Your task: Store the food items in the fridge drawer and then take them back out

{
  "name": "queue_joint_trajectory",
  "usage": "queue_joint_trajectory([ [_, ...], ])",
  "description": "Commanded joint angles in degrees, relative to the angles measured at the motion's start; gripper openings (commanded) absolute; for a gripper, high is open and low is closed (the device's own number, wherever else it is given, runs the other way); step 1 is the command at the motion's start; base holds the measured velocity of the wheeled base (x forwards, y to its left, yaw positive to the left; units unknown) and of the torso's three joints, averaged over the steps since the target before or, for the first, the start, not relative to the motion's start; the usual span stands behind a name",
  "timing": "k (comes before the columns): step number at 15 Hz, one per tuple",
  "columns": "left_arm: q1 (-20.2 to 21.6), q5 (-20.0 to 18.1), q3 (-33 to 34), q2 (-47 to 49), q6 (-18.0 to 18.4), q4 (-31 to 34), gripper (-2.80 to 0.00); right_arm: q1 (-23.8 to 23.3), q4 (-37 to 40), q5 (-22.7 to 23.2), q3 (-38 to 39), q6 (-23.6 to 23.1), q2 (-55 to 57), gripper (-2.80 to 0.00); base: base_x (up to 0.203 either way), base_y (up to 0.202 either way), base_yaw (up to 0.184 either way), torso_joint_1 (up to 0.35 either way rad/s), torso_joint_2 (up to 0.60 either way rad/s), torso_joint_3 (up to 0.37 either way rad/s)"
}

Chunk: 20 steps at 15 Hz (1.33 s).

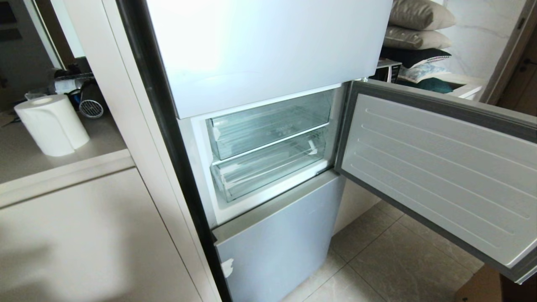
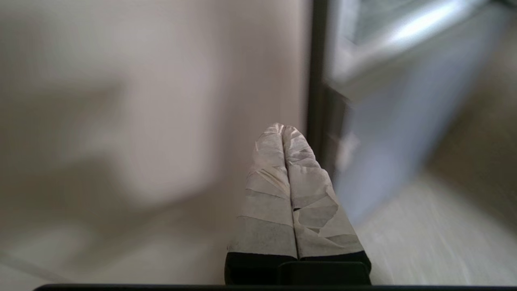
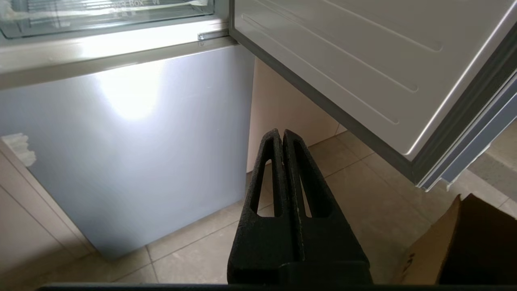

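Observation:
The fridge [image 1: 260,46] stands with its middle door [image 1: 440,167] swung open to the right. Inside are two clear drawers, both pushed in. The lower, deeper one is the fridge drawer [image 1: 268,167], whose front also shows in the right wrist view [image 3: 105,16]; I see nothing in it. The food items are out of view. Neither arm shows in the head view. My left gripper [image 2: 282,128], with tape-wrapped fingers, is shut and empty, low beside the fridge's black side edge [image 2: 317,81]. My right gripper [image 3: 279,133] is shut and empty, low in front of the bottom door panel [image 3: 133,141].
The open door juts out over the tiled floor [image 1: 390,260] on the right. A cardboard box [image 3: 464,250] sits under its corner. Left of the fridge is a beige cabinet [image 1: 84,243] with a paper towel roll [image 1: 52,123] on its counter. Cushions [image 1: 419,25] are stacked behind.

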Motion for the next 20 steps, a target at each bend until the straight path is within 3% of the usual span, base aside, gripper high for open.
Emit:
queue_joint_trajectory([
  [1, 1.22, -8.53, -0.31, -8.27, 3.69, 7.39, -2.8, 0.02, 0.02, -0.12, 0.0, 0.94, -0.06, -2.8, 0.0, 0.0, 0.0, 0.0, 0.0, 0.0],
  [2, 1.27, -8.25, 0.58, -8.31, 3.7, 4.67, -2.8, 0.02, 0.02, -0.11, 0.0, 0.9, -0.06, -2.8, 0.0, 0.0, 0.0, 0.0, 0.0, 0.0],
  [6, 1.29, -6.18, 1.4, -8.33, -5.1, 2.72, -2.8, 0.02, 0.02, 0.02, 0.01, 0.17, -0.06, -2.8, 0.0, 0.0, 0.0, 0.0, 0.0, 0.0],
  [13, 1.29, -6.17, 1.4, -8.33, -5.04, 2.71, -2.8, 0.01, 0.08, -0.33, -0.72, 0.5, -0.06, -2.8, 0.0, 0.0, 0.0, 0.0, 0.0, 0.0],
  [15, 1.29, -6.08, 1.4, -8.33, -5.04, 2.71, -2.8, -0.1, 1.13, -3.36, -7.61, 2.01, 1.0, -2.8, 0.0, 0.0, 0.0, 0.0, 0.0, 0.0],
  [18, 1.29, -6.16, 1.4, -8.33, -5.04, 2.71, -2.8, -1.41, 5.94, -7.46, -24.43, 9.93, 10.75, -2.8, 0.0, 0.0, 0.0, 0.0, 0.0, 0.0],
  [20, 1.29, -6.16, 1.4, -8.33, -5.04, 2.71, -2.8, -8.58, 6.59, -8.22, -33.51, 22.46, 23.74, -2.8, 0.0, 0.0, 0.0, 0.0, 0.0, 0.0],
])
